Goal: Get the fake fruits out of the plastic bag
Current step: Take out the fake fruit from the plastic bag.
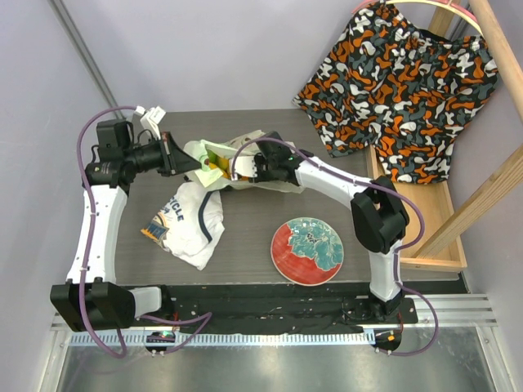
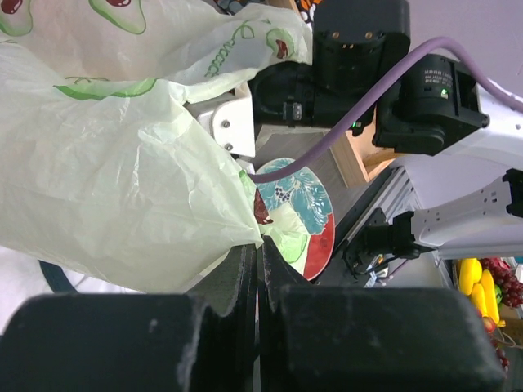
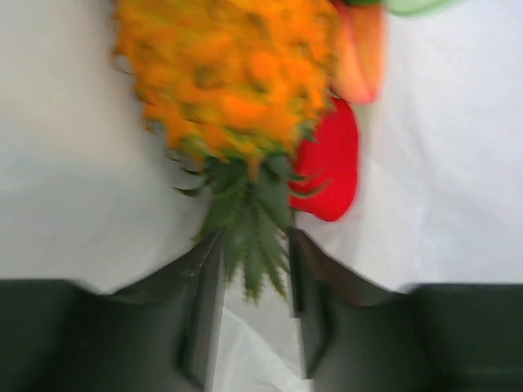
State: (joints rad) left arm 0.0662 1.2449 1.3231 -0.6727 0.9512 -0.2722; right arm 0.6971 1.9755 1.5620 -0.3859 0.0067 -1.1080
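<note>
Two claws are busy: your left claw (image 2: 258, 251) is clenched on the edge of the bag (image 2: 122, 188), upper centre of the top view. Your right claw (image 3: 253, 269) is open at the pineapple's crown, with a red fruit (image 3: 331, 163) just beside it.

Mouth of plastic bag (image 1: 249, 145): filled by right gripper (image 3: 253, 245), pineapple (image 3: 229, 73), red fruit (image 3: 331, 163). Bare table (image 1: 245, 237) strip between T-shirt (image 1: 192, 220) and plate (image 1: 308, 251): passable. Right side: wooden rack (image 1: 409, 220), hanging cloth (image 1: 400, 90) obstruct.
</note>
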